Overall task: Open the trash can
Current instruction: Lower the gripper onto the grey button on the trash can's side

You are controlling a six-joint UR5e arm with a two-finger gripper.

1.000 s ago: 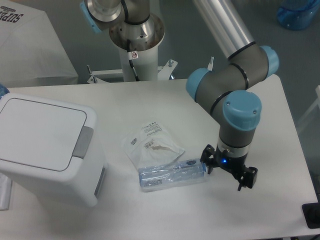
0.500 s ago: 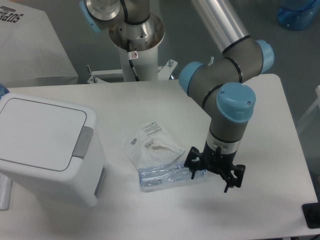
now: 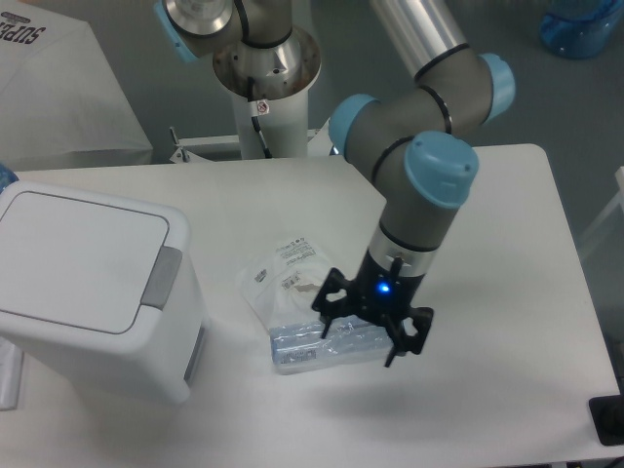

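Note:
The trash can (image 3: 93, 292) is a big white bin at the left of the table. Its flat lid is down and a grey push tab (image 3: 162, 278) sits on the rim facing right. My gripper (image 3: 366, 330) hangs open to the right of the can, well apart from it, high above a clear plastic bottle (image 3: 317, 348) lying on the table. Nothing is between the fingers.
A white packet in clear wrap (image 3: 291, 281) lies between the can and the gripper, touching the bottle. The arm's base post (image 3: 263, 88) stands at the back edge. A black object (image 3: 606, 419) sits at the table's front right corner.
The gripper has travelled left across the table, from right of the bottle's cap to over the bottle's right half. The can, packet and bottle have not moved.

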